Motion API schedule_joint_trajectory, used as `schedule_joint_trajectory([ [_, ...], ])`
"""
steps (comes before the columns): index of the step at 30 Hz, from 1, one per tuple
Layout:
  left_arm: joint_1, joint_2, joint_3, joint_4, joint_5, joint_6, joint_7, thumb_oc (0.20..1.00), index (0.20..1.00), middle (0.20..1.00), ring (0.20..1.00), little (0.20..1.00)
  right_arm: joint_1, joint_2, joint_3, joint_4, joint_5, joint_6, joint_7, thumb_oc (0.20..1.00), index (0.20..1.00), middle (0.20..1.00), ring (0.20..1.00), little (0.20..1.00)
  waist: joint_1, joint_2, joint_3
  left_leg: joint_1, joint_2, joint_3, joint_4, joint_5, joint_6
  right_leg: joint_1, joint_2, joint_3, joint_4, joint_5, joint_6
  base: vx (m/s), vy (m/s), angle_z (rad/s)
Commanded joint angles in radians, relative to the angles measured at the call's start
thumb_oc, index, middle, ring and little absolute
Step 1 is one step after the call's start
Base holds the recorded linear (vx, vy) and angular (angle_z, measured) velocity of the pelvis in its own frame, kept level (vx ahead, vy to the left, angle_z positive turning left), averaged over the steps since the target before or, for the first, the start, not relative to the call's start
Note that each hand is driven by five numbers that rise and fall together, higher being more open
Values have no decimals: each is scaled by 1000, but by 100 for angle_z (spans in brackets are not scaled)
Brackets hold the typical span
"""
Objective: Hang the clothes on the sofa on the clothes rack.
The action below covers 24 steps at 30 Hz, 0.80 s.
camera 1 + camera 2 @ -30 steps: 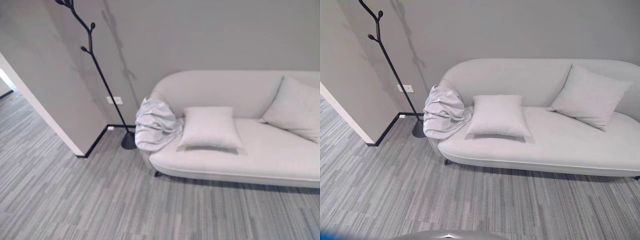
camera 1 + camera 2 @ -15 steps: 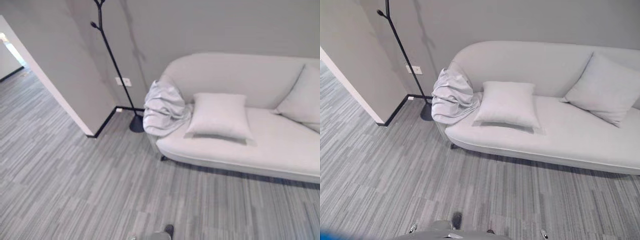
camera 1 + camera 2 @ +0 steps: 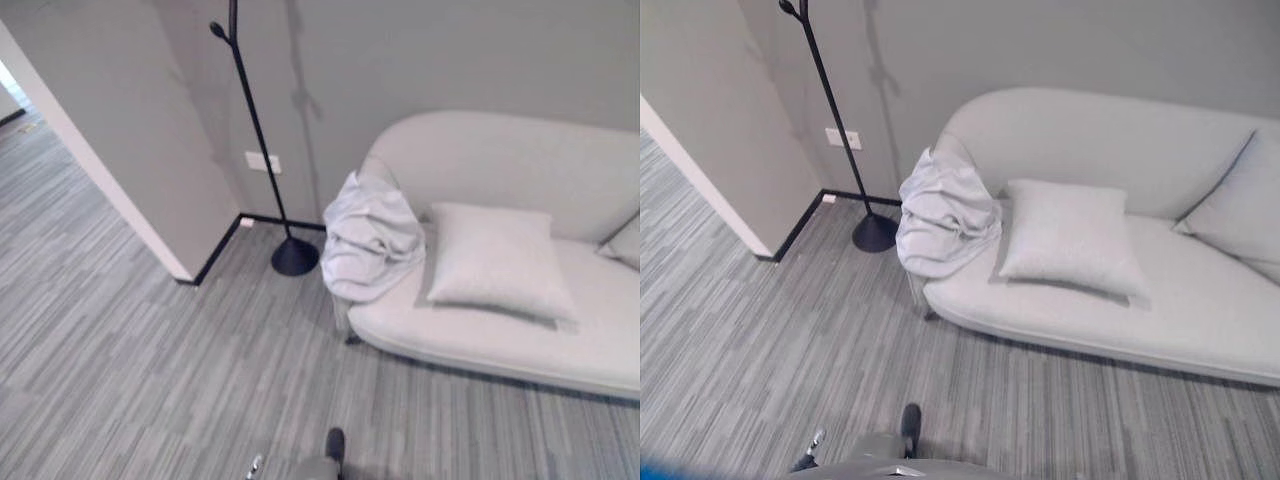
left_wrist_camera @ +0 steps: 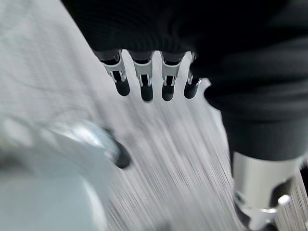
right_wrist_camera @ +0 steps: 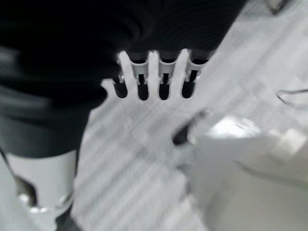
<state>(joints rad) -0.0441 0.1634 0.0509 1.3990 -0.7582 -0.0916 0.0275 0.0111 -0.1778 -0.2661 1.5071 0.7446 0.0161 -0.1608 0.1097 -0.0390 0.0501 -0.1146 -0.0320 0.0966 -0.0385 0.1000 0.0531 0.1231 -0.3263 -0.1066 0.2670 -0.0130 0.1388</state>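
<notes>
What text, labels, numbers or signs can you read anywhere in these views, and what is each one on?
None: no readable text shows in any view.
The white wall outlet plate behind the clothes rack is too small to show any marking.
The bundled clothes, the sofa and the cushion show plain fabric with no visible label.
The left hand and right hand show no print.

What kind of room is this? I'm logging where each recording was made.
Probably a living room or lounge: a pale sofa with a cushion, clothes draped over its arm, and a black clothes rack standing beside it.
</notes>
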Motion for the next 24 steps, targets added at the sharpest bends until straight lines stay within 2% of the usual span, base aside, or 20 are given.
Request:
schedule_joint_trajectory([
  [1,-6,3,-26,-8,152,-16,-5,1000,1000,1000,1000,1000,-61,-49,35,10,-50,-24,-11,1000,1000,1000,1000,1000,6,42,-25,-64,43,-58,1,-27,-75,-31,-78,-60,-62,263,37,153,417,-4],
  [2,-3,10,-41,3,202,-16,2,1000,1000,1000,1000,1000,-73,-44,56,-3,-71,-24,-11,1000,1000,1000,1000,1000,-1,45,-19,-42,35,-55,-5,-37,-65,-50,-80,-78,-32,271,29,222,477,-1],
  [3,0,29,-62,31,292,-10,5,1000,1000,1000,1000,1000,-88,-38,102,-33,-97,-34,-3,1000,1000,1000,1000,1000,-21,53,-11,3,29,-46,-31,-52,-52,-95,3,-68,-23,168,1,173,333,-3],
  [4,-1,28,-61,32,293,-11,5,1000,1000,1000,1000,1000,-89,-38,103,-34,-97,-34,-3,1000,1000,1000,1000,1000,-20,54,-12,1,31,-46,-32,-50,-53,-98,4,-68,-22,169,-1,175,275,-8],
  [5,0,38,-66,40,331,-10,2,1000,1000,1000,1000,1000,-97,-37,122,-48,-111,-40,3,1000,1000,1000,1000,1000,-27,62,-7,20,37,-40,-40,-62,-49,-120,62,-72,-39,66,-14,102,125,-10],
  [6,0,44,-69,41,356,-10,-1,1000,1000,1000,1000,1000,-100,-36,140,-58,-129,-45,5,1000,1000,1000,1000,1000,-32,65,-1,35,38,-32,-46,-69,-49,-149,111,-82,-52,17,-23,150,170,-9],
  [8,-11,58,-78,32,356,-7,-3,1000,1000,1000,1000,1000,-118,-40,169,-85,-123,-55,4,1000,1000,1000,1000,1000,-54,58,29,71,20,-32,-49,-85,-48,-231,221,-77,-90,3,-23,130,133,-12],
  [10,-21,54,-86,22,368,-10,3,1000,1000,1000,1000,1000,-118,-37,181,-97,-102,-65,-4,1000,1000,1000,1000,1000,-68,42,58,110,-13,-56,-49,-100,-43,-241,297,-54,-159,15,-10,133,101,-6],
  [12,-22,38,-97,21,380,-13,5,1000,1000,1000,1000,1000,-109,-35,184,-98,-88,-70,-6,1000,1000,1000,1000,1000,-71,30,62,124,-40,-71,-46,-105,-36,-228,333,-38,-203,22,-23,111,75,16],
  [13,-22,38,-97,21,380,-13,5,1000,1000,1000,1000,1000,-108,-35,184,-98,-88,-70,-6,1000,1000,1000,1000,1000,-71,31,64,127,-39,-72,-46,-106,-36,-224,333,-39,-205,22,-23,146,65,43],
  [14,-15,18,-111,22,395,-16,0,1000,1000,1000,1000,1000,-97,-37,182,-83,-81,-70,-7,1000,1000,1000,1000,1000,-72,30,61,144,-52,-80,-42,-115,-31,-206,356,-10,-215,19,-38,154,31,44],
  [17,4,-6,-116,34,404,-10,-11,1000,1000,1000,1000,1000,-76,-36,175,-50,-82,-62,-9,1000,1000,1000,1000,1000,-72,28,47,176,-61,-97,-34,-135,-28,-157,362,13,-239,21,-54,177,-10,25],
  [20,29,-17,-90,47,390,-3,-19,1000,1000,1000,1000,1000,-69,-34,181,-36,-98,-56,-7,1000,1000,1000,1000,1000,-63,26,24,199,-52,-106,-10,-168,-35,-119,363,12,-272,31,-52,219,-52,23],
  [21,37,-22,-74,52,371,0,-21,1000,1000,1000,1000,1000,-71,-31,191,-44,-112,-56,-5,1000,1000,1000,1000,1000,-57,22,16,197,-48,-106,22,-186,-39,-105,358,11,-289,37,-50,151,-72,9],
  [22,43,-26,-50,41,302,-1,-17,1000,1000,1000,1000,1000,-77,-28,233,-88,-164,-63,-13,1000,1000,1000,1000,1000,-44,18,23,164,-48,-103,134,-229,-51,-79,353,10,-317,44,-51,156,-88,5],
  [24,39,-24,-23,21,246,-10,0,1000,1000,1000,1000,1000,-88,-33,277,-167,-239,-70,-32,1000,1000,1000,1000,1000,-34,9,42,96,-48,-89,266,-251,-64,-65,342,7,-328,42,-58,34,-72,4],
])
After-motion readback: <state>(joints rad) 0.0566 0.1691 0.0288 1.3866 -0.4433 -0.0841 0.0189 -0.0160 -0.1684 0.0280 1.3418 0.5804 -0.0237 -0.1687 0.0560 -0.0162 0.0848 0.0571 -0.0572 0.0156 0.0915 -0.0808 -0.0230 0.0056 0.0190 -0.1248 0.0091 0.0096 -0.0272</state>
